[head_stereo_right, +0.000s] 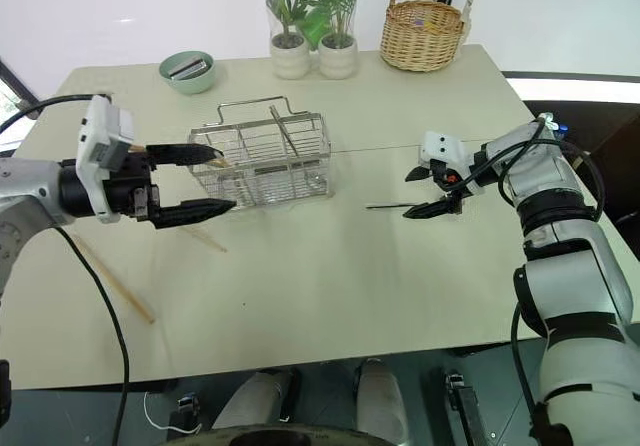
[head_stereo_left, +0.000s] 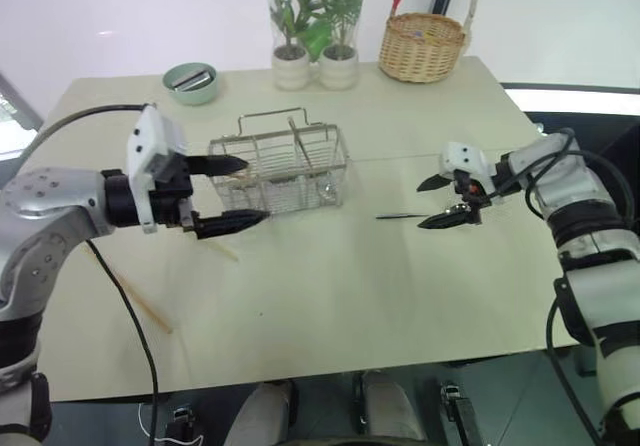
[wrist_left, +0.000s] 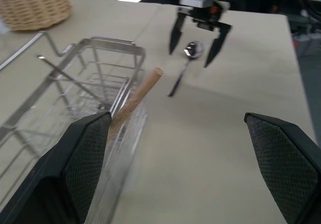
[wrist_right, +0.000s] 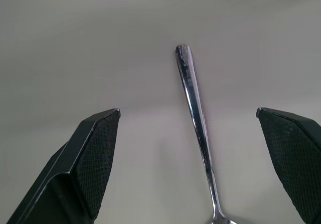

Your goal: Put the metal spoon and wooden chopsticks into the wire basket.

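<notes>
Where the pale worktop (head_stereo_left: 330, 306) runs nearest: one tan wooden chopstick (head_stereo_left: 145, 306) lying flat and slantwise, well apart from everything else. Just beyond, left gripper (head_stereo_left: 228, 194) level beside the wire basket (head_stereo_left: 285, 171), black ribbed fingers (head_stereo_left: 232, 223) spread wide, nothing between them; upper finger touching or overlapping the basket's end, lower one just in front of its near wall. Short length of pale stick (head_stereo_left: 222, 250) on the worktop below that lower finger. Inside the silver grid caddy, a round-ended wooden chopstick (wrist_left: 138, 94) leaning tilted against the rim, plain from the left wrist camera, barely readable from the head. Across the worktop, right gripper (head_stereo_left: 448, 202) tilted down, fingers wide apart, straddling the metal spoon (head_stereo_left: 405, 216), not gripping it. Thin shiny handle (wrist_right: 193, 108) running straight between the two textured pads in the right wrist view; small oval bowl (wrist_left: 192, 49) lying between the same fingers as caught from the left wrist. Farther back: mint-green round dish (head_stereo_left: 190, 82), two white pots of green plants (head_stereo_left: 315, 64), round woven wicker basket (head_stereo_left: 422, 46) with arched handle.
</notes>
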`<control>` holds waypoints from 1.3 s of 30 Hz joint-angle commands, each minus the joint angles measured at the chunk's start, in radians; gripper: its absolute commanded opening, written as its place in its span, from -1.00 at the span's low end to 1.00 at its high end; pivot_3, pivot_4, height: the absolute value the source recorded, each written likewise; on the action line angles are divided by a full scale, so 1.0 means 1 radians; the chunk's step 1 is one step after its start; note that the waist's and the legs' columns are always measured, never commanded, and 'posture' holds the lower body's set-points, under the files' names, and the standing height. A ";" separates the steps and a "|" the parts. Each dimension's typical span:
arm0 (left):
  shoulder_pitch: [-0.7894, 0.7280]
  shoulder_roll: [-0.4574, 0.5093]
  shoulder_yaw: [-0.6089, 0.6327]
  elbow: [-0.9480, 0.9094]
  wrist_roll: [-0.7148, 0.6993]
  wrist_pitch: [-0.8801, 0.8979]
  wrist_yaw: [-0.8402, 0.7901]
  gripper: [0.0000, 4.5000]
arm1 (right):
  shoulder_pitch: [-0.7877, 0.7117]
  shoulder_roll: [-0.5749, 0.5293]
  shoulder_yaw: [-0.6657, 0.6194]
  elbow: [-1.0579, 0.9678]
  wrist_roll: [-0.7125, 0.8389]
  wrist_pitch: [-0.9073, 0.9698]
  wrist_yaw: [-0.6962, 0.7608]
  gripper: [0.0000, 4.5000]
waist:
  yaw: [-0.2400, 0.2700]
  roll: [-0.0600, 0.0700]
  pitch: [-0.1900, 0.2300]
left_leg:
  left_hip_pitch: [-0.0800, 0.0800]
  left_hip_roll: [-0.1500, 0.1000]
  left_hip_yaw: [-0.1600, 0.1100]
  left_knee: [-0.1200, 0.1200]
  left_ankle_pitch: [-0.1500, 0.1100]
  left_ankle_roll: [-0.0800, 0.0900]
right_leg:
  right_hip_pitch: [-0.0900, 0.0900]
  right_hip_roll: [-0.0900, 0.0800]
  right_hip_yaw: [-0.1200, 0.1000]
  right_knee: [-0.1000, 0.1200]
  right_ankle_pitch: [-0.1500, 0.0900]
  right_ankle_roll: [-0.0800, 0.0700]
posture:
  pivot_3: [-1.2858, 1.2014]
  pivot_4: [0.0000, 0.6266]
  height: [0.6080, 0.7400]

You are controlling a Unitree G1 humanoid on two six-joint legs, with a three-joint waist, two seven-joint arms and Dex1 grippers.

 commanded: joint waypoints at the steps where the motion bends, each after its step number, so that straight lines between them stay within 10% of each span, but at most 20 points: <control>1: 0.015 0.021 0.052 -0.003 0.013 -0.020 0.007 0.99 | -0.011 -0.006 -0.041 -0.027 0.008 -0.023 0.008 1.00 | 0.001 0.000 0.000 | 0.000 0.000 0.000 0.000 0.000 0.000 | 0.000 0.000 0.000 0.000 0.000 0.000 | 0.03 -0.52 0.55; 14: -0.162 0.009 0.071 0.162 0.093 -0.098 0.080 0.99 | -0.007 -0.021 -0.088 -0.038 0.007 -0.021 0.007 1.00 | 0.003 0.000 0.000 | 0.001 0.001 -0.001 0.000 0.000 0.001 | 0.001 0.002 0.000 0.001 0.002 -0.002 | 0.03 -0.52 0.55; 25: -0.204 0.123 0.069 0.009 -0.145 0.077 -0.103 0.99 | -0.017 -0.042 -0.064 0.018 -0.061 -0.100 -0.018 1.00 | -0.003 0.000 0.000 | 0.001 0.001 0.000 0.000 0.001 -0.002 | 0.000 0.002 0.000 0.001 0.002 -0.002 | 0.03 -0.52 0.55; 39: -0.071 0.113 -0.205 -0.004 0.132 -0.103 -0.223 0.99 | -0.104 0.028 0.002 0.239 -0.237 -0.224 -0.172 1.00 | -0.001 0.001 0.001 | 0.003 0.002 0.003 0.000 0.000 0.001 | 0.002 0.004 0.001 0.002 0.002 -0.003 | 0.03 -0.52 0.55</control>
